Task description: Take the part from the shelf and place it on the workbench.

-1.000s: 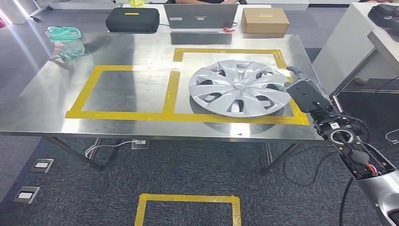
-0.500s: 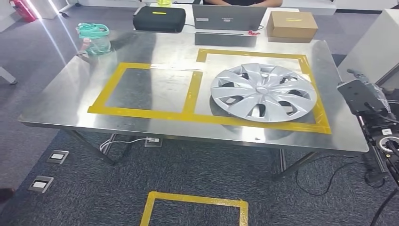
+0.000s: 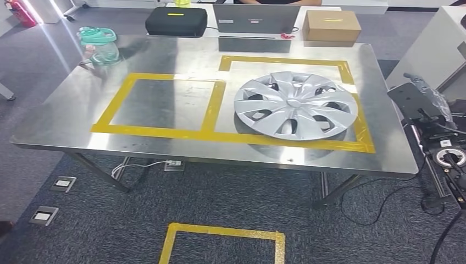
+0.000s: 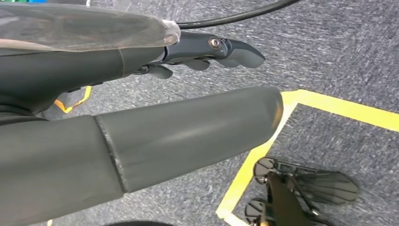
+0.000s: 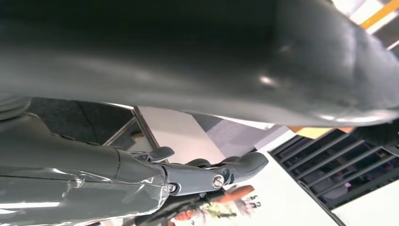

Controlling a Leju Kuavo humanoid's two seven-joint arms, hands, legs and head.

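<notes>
Hubcap [image 3: 295, 104] sits flat inside the workbench's [image 3: 66, 129] taped square. Both hands empty, fingers loose: right hand [image 3: 420, 102] beside the bench, left hand [image 4: 155, 94] hanging. Best pull away clear, not nudging the rim.

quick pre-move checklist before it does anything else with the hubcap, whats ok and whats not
1. Hubcap on the workbench: ok, it lies flat inside the right yellow tape box.
2. Hubcap within the tape lines: cannot tell for certain; its near rim sits at or over the front strip.
3. Right hand off the part: ok, it is beside the table's right edge and touches nothing.
4. Left hand free: ok, it holds nothing and hangs over the carpet near the floor tape.
5. Left tape box: ok, nothing lies in it.
6. Water jug and black case: ok, well away from the hubcap.
</notes>
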